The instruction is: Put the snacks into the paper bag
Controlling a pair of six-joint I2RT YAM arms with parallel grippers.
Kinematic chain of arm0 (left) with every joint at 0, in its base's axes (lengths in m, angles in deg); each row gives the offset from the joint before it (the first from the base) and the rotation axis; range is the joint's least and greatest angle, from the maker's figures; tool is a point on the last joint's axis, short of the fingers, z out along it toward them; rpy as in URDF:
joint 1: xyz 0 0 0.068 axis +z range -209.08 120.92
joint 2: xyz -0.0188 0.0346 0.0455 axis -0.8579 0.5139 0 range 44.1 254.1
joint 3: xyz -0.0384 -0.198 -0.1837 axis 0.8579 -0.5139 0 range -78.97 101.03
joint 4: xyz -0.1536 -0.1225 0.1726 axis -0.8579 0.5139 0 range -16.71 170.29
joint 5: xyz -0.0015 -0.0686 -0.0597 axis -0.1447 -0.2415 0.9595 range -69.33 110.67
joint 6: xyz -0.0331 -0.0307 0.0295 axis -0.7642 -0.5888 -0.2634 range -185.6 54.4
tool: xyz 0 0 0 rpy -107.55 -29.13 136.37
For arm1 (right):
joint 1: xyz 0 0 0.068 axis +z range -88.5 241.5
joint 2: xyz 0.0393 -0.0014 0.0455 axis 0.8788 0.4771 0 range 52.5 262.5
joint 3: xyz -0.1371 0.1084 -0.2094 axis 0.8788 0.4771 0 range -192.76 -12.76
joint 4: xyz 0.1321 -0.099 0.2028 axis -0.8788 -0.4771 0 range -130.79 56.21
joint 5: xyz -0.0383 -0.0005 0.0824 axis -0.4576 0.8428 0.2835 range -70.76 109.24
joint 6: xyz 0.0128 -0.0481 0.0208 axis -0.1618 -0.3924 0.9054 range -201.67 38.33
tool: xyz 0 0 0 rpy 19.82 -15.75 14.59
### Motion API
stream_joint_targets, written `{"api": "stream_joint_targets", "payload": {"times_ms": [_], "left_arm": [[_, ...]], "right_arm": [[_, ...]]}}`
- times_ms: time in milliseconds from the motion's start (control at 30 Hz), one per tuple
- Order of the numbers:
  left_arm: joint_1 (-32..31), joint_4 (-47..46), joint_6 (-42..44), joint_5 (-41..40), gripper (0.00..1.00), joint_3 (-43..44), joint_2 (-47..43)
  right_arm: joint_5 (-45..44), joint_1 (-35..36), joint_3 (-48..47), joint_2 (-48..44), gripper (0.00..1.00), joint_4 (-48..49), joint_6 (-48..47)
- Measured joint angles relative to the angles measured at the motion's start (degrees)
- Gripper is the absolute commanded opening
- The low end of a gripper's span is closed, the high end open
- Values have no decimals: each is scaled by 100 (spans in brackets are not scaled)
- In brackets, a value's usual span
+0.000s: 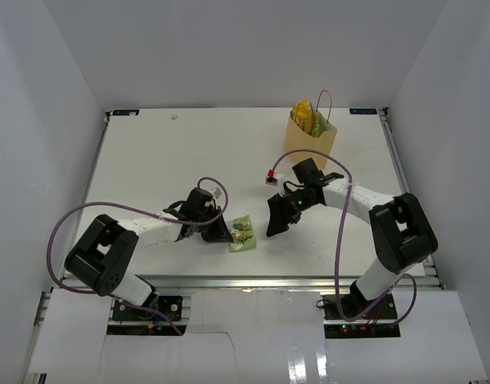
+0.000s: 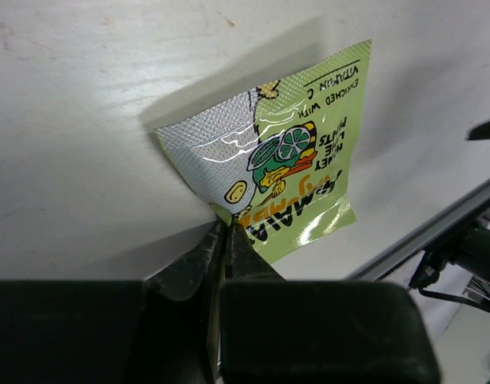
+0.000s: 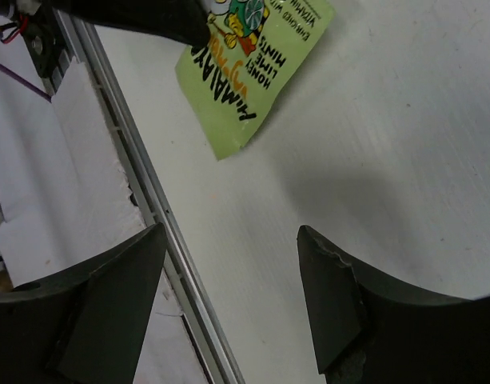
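While the left pincer sits low over the bench, its jaws are pressed together on the near corner of a light-green mint packet. The packet's printed side faces up and it throws a shadow on the bench. The right pincer is just beside the packet with its jaws wide apart, gripping nothing, over bare bench by the near rail. The paper bag stands upright at the far right, well apart, with yellow packs poking from its mouth.
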Motion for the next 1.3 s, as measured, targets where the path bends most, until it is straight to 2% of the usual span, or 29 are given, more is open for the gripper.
{"api": "stream_joint_targets", "payload": {"times_ms": [300,533,667,767,867,933,1033,1067,1133,1167,1300], "left_arm": [[-26,-811,-426,721,0,-485,-24],[-28,-1139,-612,986,0,-581,81],[-28,-1248,-656,1058,0,-584,125],[-28,-1279,-664,1088,0,-584,170],[-28,-1287,-662,1115,0,-577,197],[-28,-1311,-667,1154,0,-568,247],[-28,-1327,-662,1191,19,-555,278],[-28,-1329,-662,1196,36,-555,278],[-26,-1355,-680,1263,52,-533,258],[-31,-1370,-667,1287,63,-514,219],[-57,-1217,-533,1156,76,-446,-278]], "right_arm": [[160,105,-835,1550,72,560,1088],[431,212,-1064,2033,63,713,1624],[470,291,-1064,2135,49,789,1751],[549,348,-1064,2225,33,798,1799],[669,396,-1064,2245,22,804,1816],[789,409,-1069,2245,8,826,1812],[962,409,-1108,2245,8,813,1788],[1021,411,-1132,2245,8,798,1762],[1075,413,-1193,2229,8,761,1674],[1075,417,-1228,2216,8,715,1589],[979,422,-1493,2006,8,223,789]]}}
